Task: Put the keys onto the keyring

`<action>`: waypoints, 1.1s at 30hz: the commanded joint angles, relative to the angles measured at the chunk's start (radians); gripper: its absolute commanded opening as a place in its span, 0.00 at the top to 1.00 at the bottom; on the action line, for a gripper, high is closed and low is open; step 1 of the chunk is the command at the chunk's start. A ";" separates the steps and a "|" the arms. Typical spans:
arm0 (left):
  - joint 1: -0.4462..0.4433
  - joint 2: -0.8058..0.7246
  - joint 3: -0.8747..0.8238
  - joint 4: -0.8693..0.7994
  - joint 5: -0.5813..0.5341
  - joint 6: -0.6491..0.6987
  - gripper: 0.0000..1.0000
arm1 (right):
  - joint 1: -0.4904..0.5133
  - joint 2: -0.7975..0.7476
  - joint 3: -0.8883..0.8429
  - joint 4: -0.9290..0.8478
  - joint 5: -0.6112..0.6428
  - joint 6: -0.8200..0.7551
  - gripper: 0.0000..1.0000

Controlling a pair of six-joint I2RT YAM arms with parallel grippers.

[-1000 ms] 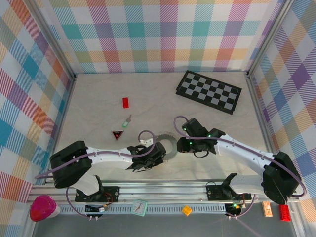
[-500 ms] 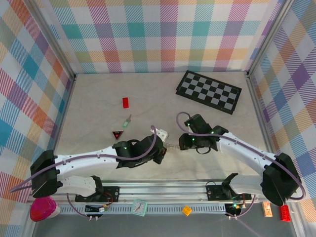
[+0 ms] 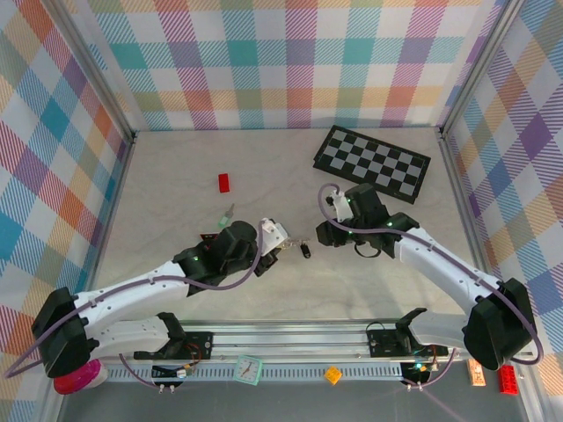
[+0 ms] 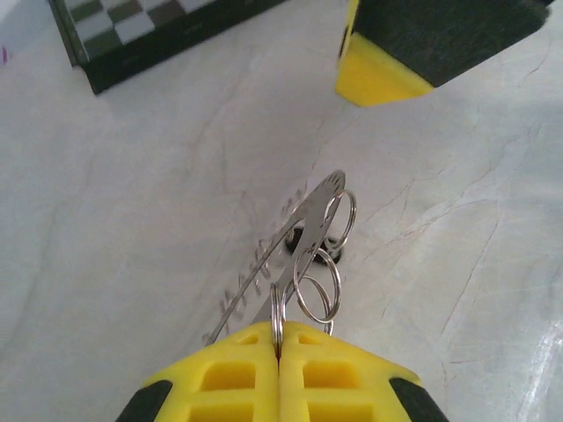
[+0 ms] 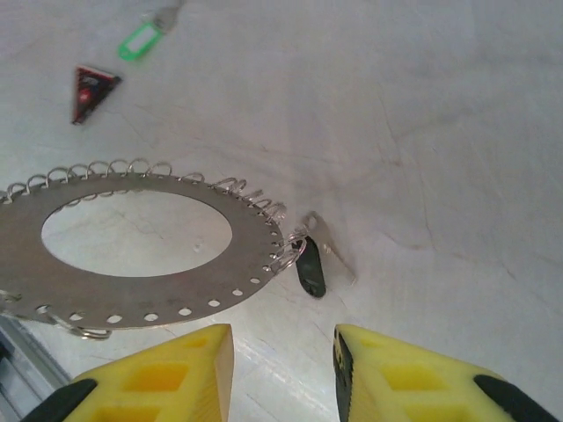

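Lab test cell, plaid walls (image 3: 264, 61)

Near the middle of the table (image 3: 176, 176), the keyring (image 5: 132, 294) hangs from the left gripper (image 4: 279, 338) toward the right gripper (image 5: 281, 338), with one key (image 5: 310, 268) at its right edge, seemingly hooked on. Behind and left lie the other key (image 3: 225, 217) and, just nearer, a triangular tag (image 5: 92, 88). A small brick (image 3: 224, 182) lies farther back, and the chequered board (image 3: 374, 163) is at back right.

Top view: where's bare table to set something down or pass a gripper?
Free: the back strip between red brick and chequered board; the table by the front rail, centre. Crowded: mid-table, where left gripper, keyring, black key and right gripper meet, green key and triangle tag beside them.
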 commanded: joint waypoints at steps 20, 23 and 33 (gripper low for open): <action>0.125 -0.093 -0.117 0.215 0.464 0.260 1.00 | 0.131 -0.036 -0.182 0.344 -0.329 -0.652 0.66; 0.125 -0.077 -0.122 0.237 0.434 0.249 1.00 | 0.172 -0.033 -0.190 0.343 -0.383 -0.661 0.66; 0.126 -0.011 -0.171 0.353 0.457 0.043 1.00 | 0.196 -0.074 -0.282 0.425 -0.256 -0.622 0.73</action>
